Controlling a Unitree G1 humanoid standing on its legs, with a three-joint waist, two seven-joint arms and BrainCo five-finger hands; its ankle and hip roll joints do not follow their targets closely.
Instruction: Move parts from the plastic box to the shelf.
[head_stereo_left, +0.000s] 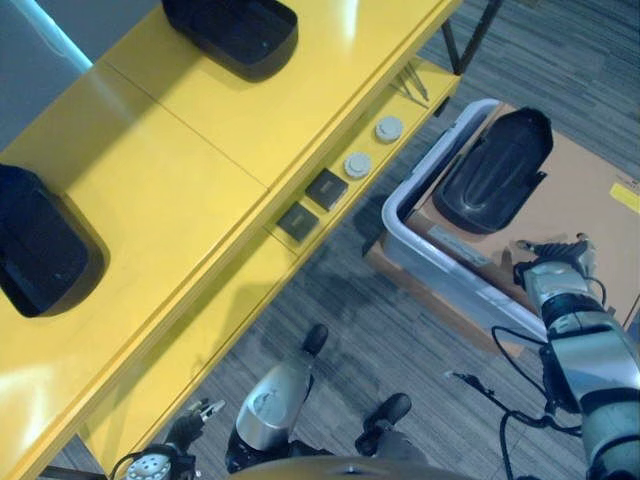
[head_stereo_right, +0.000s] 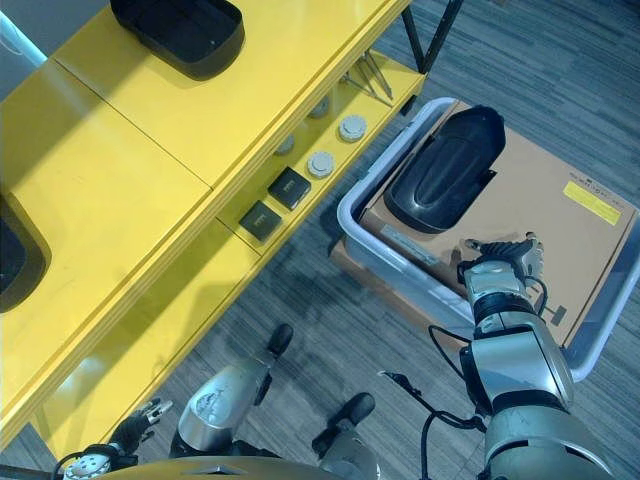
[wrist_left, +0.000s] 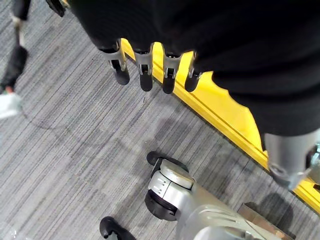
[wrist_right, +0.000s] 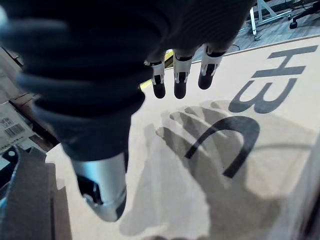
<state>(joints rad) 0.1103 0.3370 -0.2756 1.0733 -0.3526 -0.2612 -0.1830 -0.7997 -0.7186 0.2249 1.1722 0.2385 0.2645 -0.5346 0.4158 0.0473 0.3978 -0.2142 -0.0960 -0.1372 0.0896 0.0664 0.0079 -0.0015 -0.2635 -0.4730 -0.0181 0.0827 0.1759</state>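
A grey plastic box (head_stereo_left: 420, 262) stands on the floor to the right of the yellow shelf (head_stereo_left: 180, 170). Inside it, a black moulded part (head_stereo_left: 495, 170) lies on a brown cardboard sheet (wrist_right: 225, 165). My right hand (head_stereo_left: 555, 262) hovers just above the cardboard, a little nearer than the black part and holding nothing; its fingers (wrist_right: 180, 75) are straight and open. My left hand (head_stereo_left: 185, 425) hangs low by the shelf's near edge, its fingers (wrist_left: 145, 70) relaxed and empty. Two more black parts (head_stereo_left: 235, 30) (head_stereo_left: 35, 245) rest on the shelf top.
The shelf's lower tier holds four round grey discs (head_stereo_left: 357, 165) and two dark square pieces (head_stereo_left: 327, 188). A black metal leg (head_stereo_left: 470, 40) stands beyond the shelf's far end. Grey carpet (head_stereo_left: 350, 310) separates the shelf from the box.
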